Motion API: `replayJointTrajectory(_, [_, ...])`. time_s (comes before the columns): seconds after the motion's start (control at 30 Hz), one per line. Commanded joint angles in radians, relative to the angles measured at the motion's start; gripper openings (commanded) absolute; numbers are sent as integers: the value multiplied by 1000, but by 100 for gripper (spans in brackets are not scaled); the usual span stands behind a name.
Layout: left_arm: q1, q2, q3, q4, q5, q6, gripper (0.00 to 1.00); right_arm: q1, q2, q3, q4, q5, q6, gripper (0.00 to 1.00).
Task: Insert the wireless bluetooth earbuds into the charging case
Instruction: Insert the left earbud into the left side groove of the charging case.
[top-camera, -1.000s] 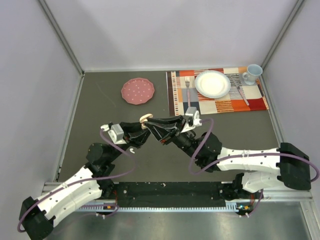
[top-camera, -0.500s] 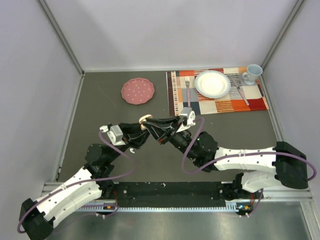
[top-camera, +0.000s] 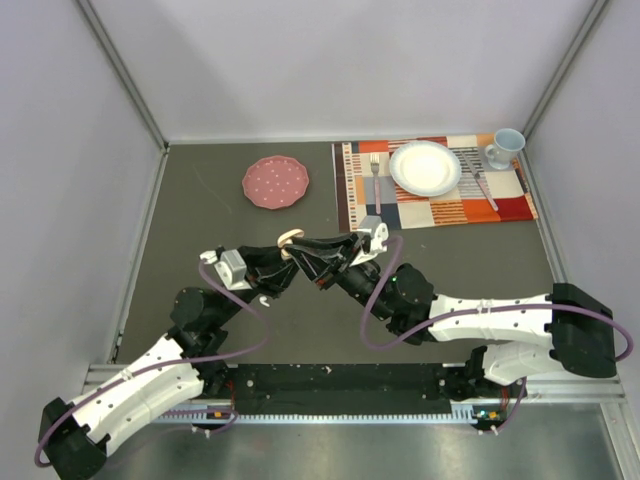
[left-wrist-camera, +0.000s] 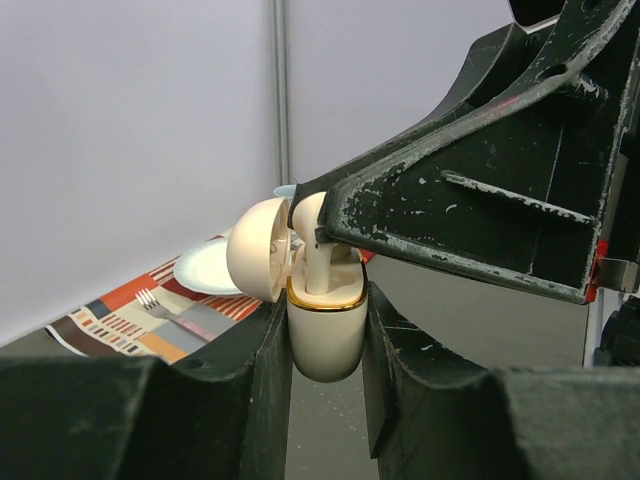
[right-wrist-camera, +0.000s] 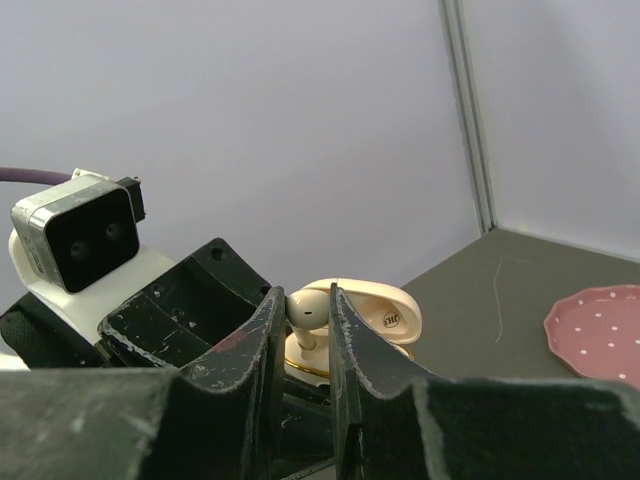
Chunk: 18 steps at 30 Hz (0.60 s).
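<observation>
Holding a cream charging case upright between its two fingers, the left gripper fills the bottom of its wrist view. The case lid is hinged open to the left. The right gripper is pinched narrowly on one white earbud, whose stem reaches down into the gold-rimmed opening. Seen from overhead, both grippers meet at frame centre above the dark table. A pink plate lies at upper left and a striped placemat at upper right.

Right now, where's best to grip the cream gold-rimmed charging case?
Probably the cream charging case by its rounded lower body under the gold rim, approached level, pinching both sides, like the left gripper. Open lid juts sideways above; white earbud enters on top.
</observation>
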Motion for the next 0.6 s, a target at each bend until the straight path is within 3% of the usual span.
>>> replayJointTrajectory(0.0, [-5, -15, 19, 82, -2, 8, 0, 22, -4, 19, -66, 23, -13, 0])
replayJointTrajectory(0.33, [-3, -28, 24, 86, -17, 12, 0, 31, -21, 30, -134, 49, -63, 6])
replayJointTrajectory(0.47, [-5, -29, 23, 86, -14, 8, 0, 33, -32, 33, -142, 52, -74, 19])
replayJointTrajectory(0.57, [-3, -29, 21, 86, -12, 8, 0, 31, -36, 36, -142, 55, -85, 24])
